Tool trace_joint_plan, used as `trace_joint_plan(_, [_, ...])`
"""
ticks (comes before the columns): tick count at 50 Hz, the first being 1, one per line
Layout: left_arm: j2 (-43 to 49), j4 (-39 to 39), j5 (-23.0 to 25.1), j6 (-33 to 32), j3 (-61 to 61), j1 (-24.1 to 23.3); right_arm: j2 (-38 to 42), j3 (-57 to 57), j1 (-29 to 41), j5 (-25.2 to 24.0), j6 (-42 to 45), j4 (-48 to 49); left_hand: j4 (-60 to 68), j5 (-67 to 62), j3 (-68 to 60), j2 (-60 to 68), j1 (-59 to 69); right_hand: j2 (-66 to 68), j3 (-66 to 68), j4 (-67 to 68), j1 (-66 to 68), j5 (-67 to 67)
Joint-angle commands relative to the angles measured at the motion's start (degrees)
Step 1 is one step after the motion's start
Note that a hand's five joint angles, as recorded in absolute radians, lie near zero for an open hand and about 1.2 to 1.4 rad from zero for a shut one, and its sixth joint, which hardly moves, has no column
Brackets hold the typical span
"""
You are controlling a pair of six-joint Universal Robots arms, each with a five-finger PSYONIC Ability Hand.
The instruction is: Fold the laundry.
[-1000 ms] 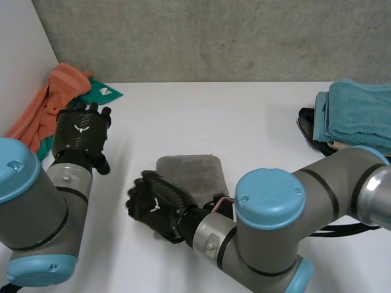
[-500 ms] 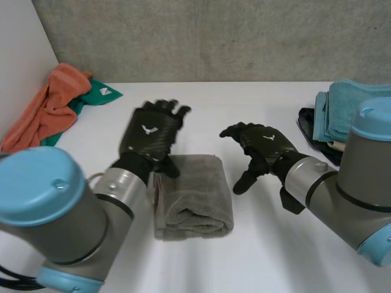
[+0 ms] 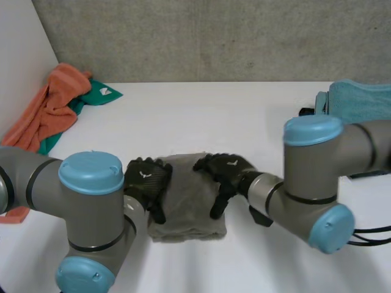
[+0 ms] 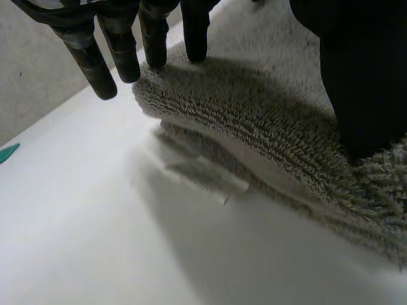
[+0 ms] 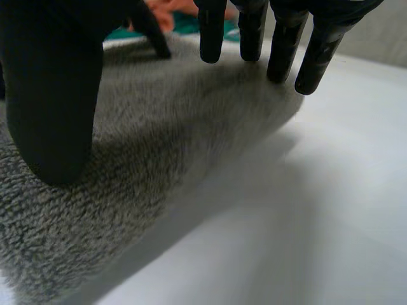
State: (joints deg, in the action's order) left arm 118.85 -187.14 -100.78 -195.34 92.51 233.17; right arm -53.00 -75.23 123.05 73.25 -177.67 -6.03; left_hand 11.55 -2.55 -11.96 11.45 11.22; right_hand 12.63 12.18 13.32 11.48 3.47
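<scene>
A folded grey towel (image 3: 186, 204) lies on the white table in front of me. My left hand (image 3: 146, 182) rests on the towel's left edge, and my right hand (image 3: 225, 173) rests on its right edge. In the left wrist view the left hand (image 4: 121, 44) has straight fingers touching the towel (image 4: 267, 127) near a far corner, with the thumb pressing on its top. In the right wrist view the right hand (image 5: 251, 32) also has straight fingers over the towel (image 5: 165, 146), its thumb down on the pile. Neither hand is curled round the cloth.
An orange cloth (image 3: 52, 104) and a green cloth (image 3: 101, 94) lie heaped at the far left by the side wall. A stack of folded teal towels (image 3: 360, 101) sits at the far right on a black thing (image 3: 305, 116).
Both hands have come down and in onto the grey towel. The left moved from behind it to its left edge, and the right moved leftward onto its right edge.
</scene>
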Motion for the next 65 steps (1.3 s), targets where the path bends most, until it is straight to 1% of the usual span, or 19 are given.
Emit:
trace_joint_plan(1, [0.15, 0.19, -0.38, -3.56, 1.89, 0.35, 4.49, 1.93, 1.23, 0.93, 5.22, -0.91, 0.68, 0.31, -0.27, 0.78, 1.01, -2.63, -2.18, -3.32, -1.48, -3.47])
trace_joint_plan(3, [0.15, 0.02, -0.38, -3.56, 2.06, 0.27, 4.84, 1.93, 1.14, 2.07, 6.63, -0.91, 0.68, 0.31, -0.27, 0.78, 1.01, -2.63, -2.18, -3.32, -1.48, -3.47])
trace_joint_plan(9, [0.24, -0.16, -0.30, -3.64, 1.89, 0.09, 3.26, 2.01, 1.14, 4.27, 7.07, -1.09, 0.51, 0.48, -0.10, 0.61, 0.84, -2.63, -2.18, -3.32, -1.48, -3.47])
trace_joint_plan(14, [-0.81, -0.16, -0.21, -3.64, 1.27, 0.09, -3.23, 1.31, 1.14, 4.27, 7.16, -0.91, 0.51, 0.48, -0.10, 0.61, 0.84, -2.63, -2.18, -3.32, -1.48, -3.47])
trace_joint_plan(17, [-1.95, -0.16, -0.21, -3.38, 1.19, 0.09, -5.61, 0.78, 1.32, 4.44, 7.16, -0.74, 0.34, 0.65, 0.07, 0.44, 0.67, -2.63, -2.18, -3.32, -1.48, -3.47])
trace_joint_plan(18, [-2.91, -0.24, -0.12, -3.21, 1.19, 0.09, -6.75, 0.17, 1.40, 4.44, 7.25, -0.56, 0.34, 0.65, 0.07, 0.44, 0.67, -2.63, -2.18, -3.32, -1.48, -3.47])
trace_joint_plan(19, [-6.23, -0.24, 0.05, -2.94, 1.71, 0.44, -7.37, -0.27, 1.40, 4.53, 7.25, -0.48, 0.18, 0.82, 0.23, 0.28, 0.51, -2.63, -2.18, -3.32, -1.48, -3.47])
trace_joint_plan(23, [-10.38, -0.33, 0.14, -2.33, 2.33, 1.32, -12.63, -4.47, 1.49, 4.53, 7.78, 0.31, 0.01, 0.98, 0.40, 0.11, 0.34, -2.63, -2.18, -3.32, -1.48, -3.47])
trace_joint_plan(29, [-17.41, -0.60, 0.23, 2.68, 4.87, 4.39, -16.25, -10.81, 2.11, 4.53, 8.66, 1.02, -0.16, 1.15, 0.57, -0.06, 0.17, -2.63, -2.18, -3.32, -1.48, -3.47])
trace_joint_plan(35, [-20.06, -1.91, 0.49, 7.60, 8.56, 7.99, -15.90, -16.17, 4.74, 4.44, 8.92, 4.35, -0.16, 1.15, 0.57, -0.06, 0.17, -2.63, -2.18, -3.32, -1.48, -3.47])
trace_joint_plan(38, [-19.97, -2.79, 1.02, 8.39, 9.79, 8.52, -14.85, -17.67, 6.41, 4.62, 9.01, 7.07, -0.16, 1.15, 0.57, -0.06, 0.17, -2.63, -2.18, -3.32, -1.48, -3.47])
trace_joint_plan(41, [-19.80, -3.49, 1.81, 8.40, 11.03, 9.05, -13.36, -18.03, 7.29, 5.06, 9.10, 8.40, -0.16, 1.15, 0.57, -0.06, 0.17, -2.63, -2.18, -3.32, -1.48, -3.47])
trace_joint_plan(44, [-19.62, -3.67, 2.69, 8.48, 11.64, 9.76, -11.69, -17.94, 8.35, 6.46, 9.27, 9.19, -0.16, 1.15, 0.57, -0.06, 0.17, -2.63, -2.18, -3.32, -1.48, -3.47])
trace_joint_plan(51, [-19.53, -3.76, 2.87, 8.66, 12.43, 10.02, -8.96, -17.15, 10.37, 10.42, 9.71, 13.49, -0.16, 1.15, 0.57, -0.06, 0.17, -1.88, -1.43, -2.57, -0.73, -2.72])
trace_joint_plan(62, [-19.36, -3.85, 2.78, 9.01, 12.44, 10.20, -4.92, -16.97, 11.07, 11.48, 16.82, 18.24, -0.16, 1.15, 0.57, -0.06, 0.17, 3.67, 4.12, 2.97, 4.82, 2.83])
trace_joint_plan(65, [-19.36, -3.85, 2.78, 9.01, 12.61, 10.28, -4.48, -16.71, 11.25, 11.56, 17.36, 18.95, -0.16, 1.15, 0.57, -0.06, 0.17, 5.02, 5.47, 4.33, 6.17, 4.18])
